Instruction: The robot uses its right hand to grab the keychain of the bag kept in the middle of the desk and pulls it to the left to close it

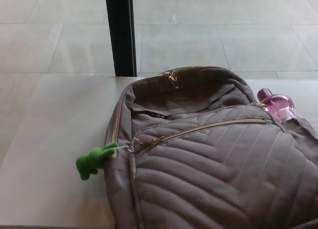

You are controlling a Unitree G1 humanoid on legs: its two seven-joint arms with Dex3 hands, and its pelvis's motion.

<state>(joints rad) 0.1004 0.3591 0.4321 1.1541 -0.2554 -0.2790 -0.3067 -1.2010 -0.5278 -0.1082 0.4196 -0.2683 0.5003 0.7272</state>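
A grey quilted backpack [208, 159] lies flat on the pale desk [49, 154], filling the middle and right of the head view. Its slanted front zipper [208, 128] runs from upper right down to a pull at the bag's left edge. A green keychain figure [92, 161] hangs from that pull on a small ring [129, 146] and rests on the desk just left of the bag. The teeth along the zipper line look joined. Neither of my hands shows in the picture.
A black post [120, 33] stands behind the desk's far edge, above the bag's top. A pink bottle [276, 104] sticks out from the bag's right side. Grey tiled floor lies beyond the desk.
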